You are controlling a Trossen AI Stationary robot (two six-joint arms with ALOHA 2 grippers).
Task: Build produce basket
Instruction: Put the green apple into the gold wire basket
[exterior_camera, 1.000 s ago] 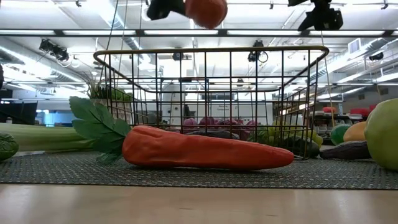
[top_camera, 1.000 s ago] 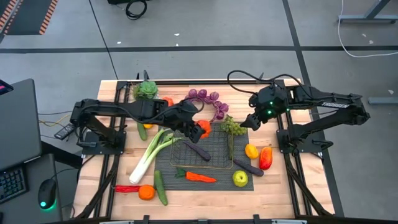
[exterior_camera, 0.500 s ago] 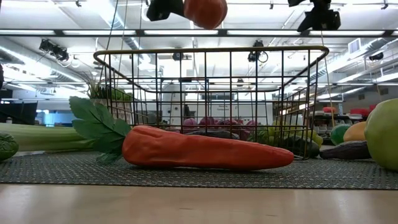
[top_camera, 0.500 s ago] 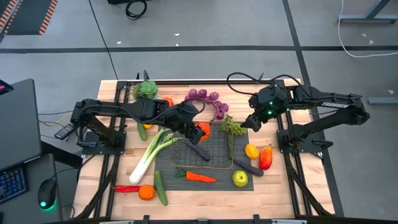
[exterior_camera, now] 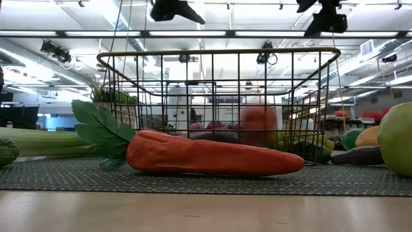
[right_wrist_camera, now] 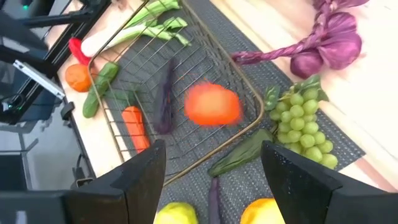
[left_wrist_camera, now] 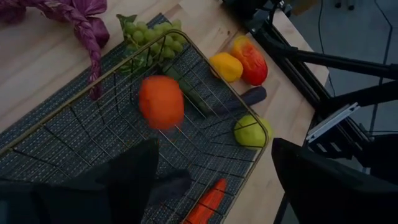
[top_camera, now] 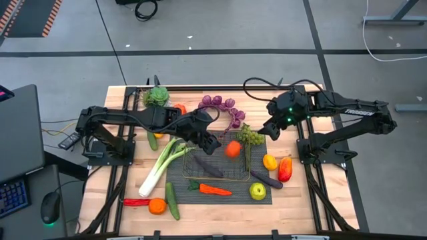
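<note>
While the left end effector hangs over the left part of the basket with its fingers spread and nothing between them, an orange-red bell pepper is dropping inside the wire frame, toward its far right corner. The left wrist view shows that pepper apart from the two dark fingers, over the basket's mesh floor; in the low view it appears as a blurred orange shape behind the wire bars, not yet resting on the bottom. A dark purple eggplant also lies inside the basket.

The basket stands on a dark ribbed mat in the middle of the table. A carrot lies on the mat just in front of the basket, and a green apple sits near the mat's front right corner. Green grapes lie at the basket's far right side, with a leek stretched along its left side.

The right end effector is raised just beyond the grapes, its fingers parted and holding nothing.
</note>
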